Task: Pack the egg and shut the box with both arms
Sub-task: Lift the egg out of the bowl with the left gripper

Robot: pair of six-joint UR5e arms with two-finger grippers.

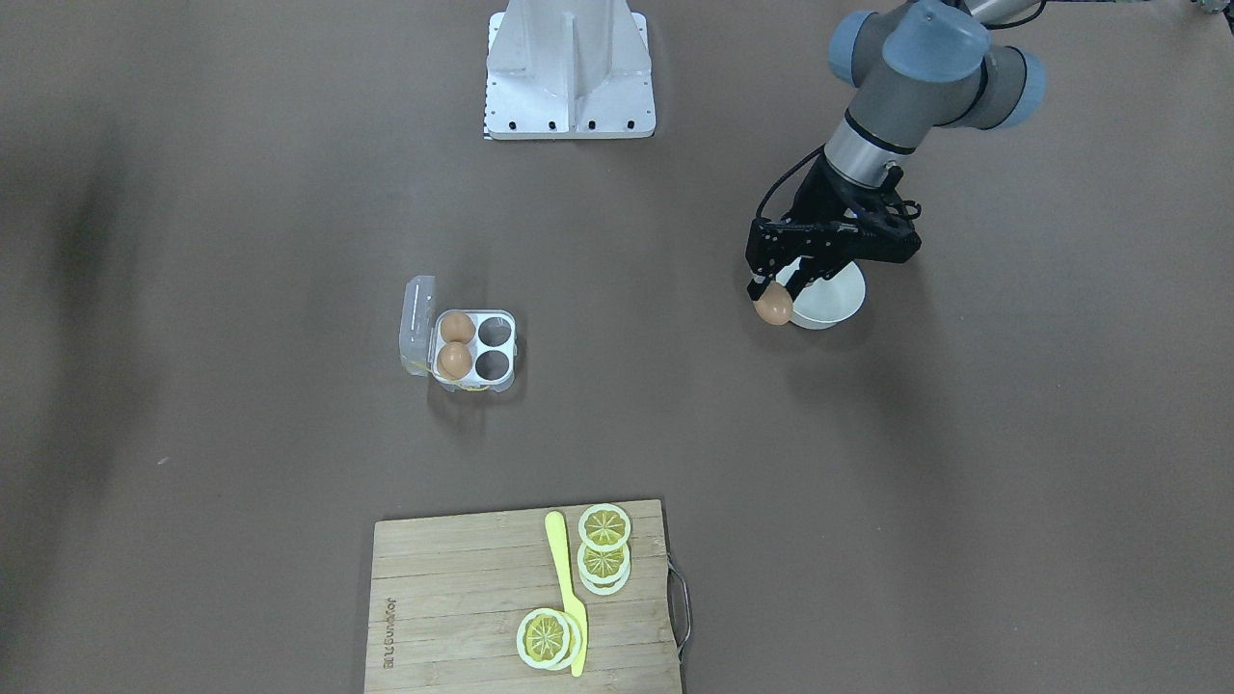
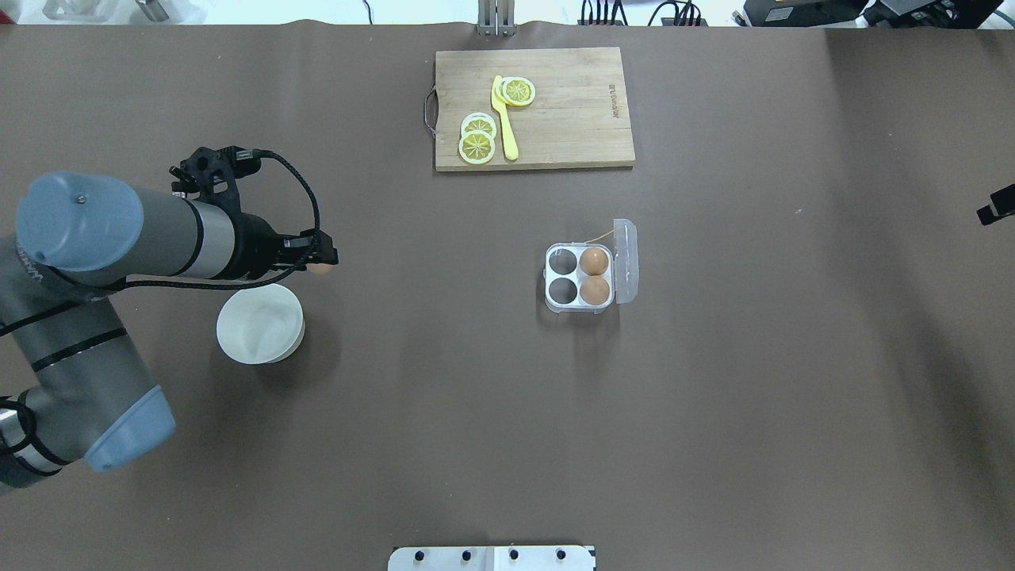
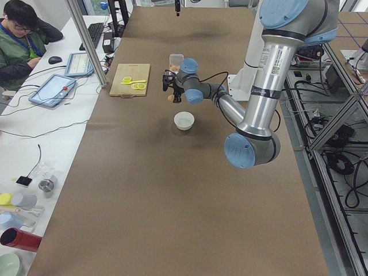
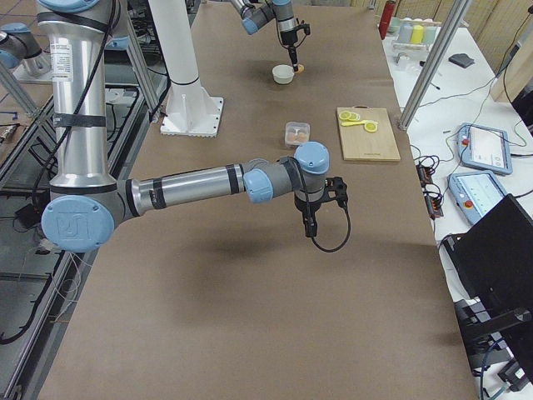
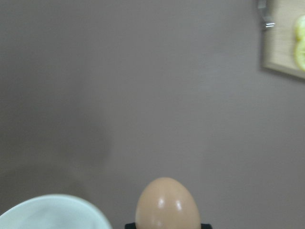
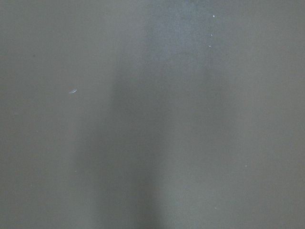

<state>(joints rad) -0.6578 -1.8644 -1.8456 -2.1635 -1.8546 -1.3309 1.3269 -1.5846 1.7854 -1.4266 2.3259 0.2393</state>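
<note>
- The egg [image 1: 772, 307] sits between my left gripper's [image 1: 771, 294] fingertips, blunt end down, held above the table [image 1: 964, 482].
- My left gripper is closed to the egg's width, a black finger on each side. The left wrist view shows the egg [image 5: 167, 202] at the bottom edge with only a sliver of finger beside it.
- From overhead, the egg [image 2: 319, 268] pokes out past the tip of my left gripper [image 2: 323, 260], on the table's left side.
- The bowl [image 2: 260, 323] is white and round. It stands just near and left of the egg, apart from it.
- The box [image 2: 579, 277] stands well to the right of the egg, about mid-table.
- Its lid [image 2: 626, 262] is swung open and stands up along the box's right side.
- 2 other eggs [image 2: 594, 261] fill the 2 right cells of the box; the 2 left cells hold nothing.
- The board [image 2: 571, 111] lies at the far edge of the table, beyond the box, well apart from it.
- On the board lie lemon slices [image 2: 477, 145] in 2 small groups, with a yellow knife [image 2: 504, 119] between them.
- My right gripper [image 4: 310, 225] hangs over bare table far to the right, well apart from the box. It points down.
- I cannot tell how far my right gripper is open: its wrist view shows only table, and the side view is too small.
</note>
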